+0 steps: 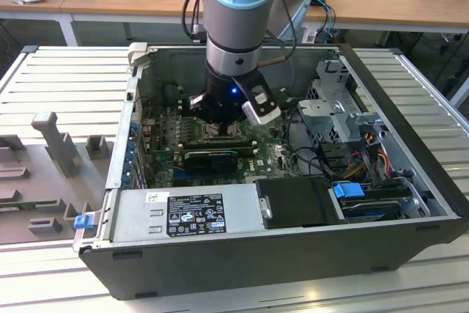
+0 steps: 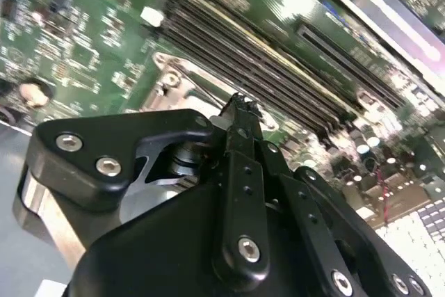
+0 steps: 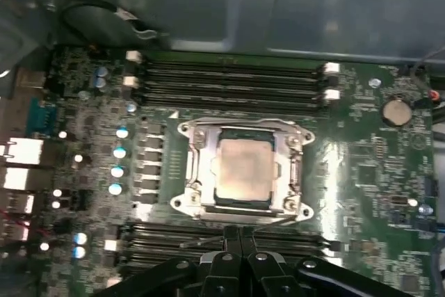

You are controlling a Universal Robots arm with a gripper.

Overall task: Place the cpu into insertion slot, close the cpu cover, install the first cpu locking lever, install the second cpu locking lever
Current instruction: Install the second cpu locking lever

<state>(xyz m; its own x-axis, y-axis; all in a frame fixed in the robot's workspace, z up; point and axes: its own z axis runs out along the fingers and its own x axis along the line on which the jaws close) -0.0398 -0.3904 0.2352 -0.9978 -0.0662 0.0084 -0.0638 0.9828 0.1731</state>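
CPU (image 3: 243, 166): pale silver-grey square, lying flat in the middle of the insertion slot in the first wrist view.
Insertion slot (image 3: 196, 172): square socket with a silver rim on the green motherboard (image 3: 361, 172), between two banks of long black memory slots (image 3: 229, 78).
CPU cover (image 3: 295, 165): thin silver frame lying down flat around the chip, the chip's top showing through its window.
Locking levers: thin wire shapes run along the socket's sides in the first wrist view; whether they are latched cannot be told.
Claw (image 3: 240, 238): clenched, its two black fingertips pressed together with nothing between them, poised above the socket's edge, next to the nearer memory bank.
Second wrist view: black claw linkage with screws up close, the closed tip (image 2: 240, 106) over a silver corner of the socket (image 2: 170, 78), memory slots running diagonally beyond; the chip itself is hidden behind the claw.
Exterior view: the arm (image 1: 238, 27) reaches straight down into an open computer case (image 1: 293, 254) lying on its side on a ribbed metal bench (image 1: 66, 86); the claw (image 1: 220, 126) is low over the motherboard, with a small blue light on the wrist.
Case contents: grey power supply (image 1: 187, 210) along the near wall, drive bays and cables toward the exterior view's right.
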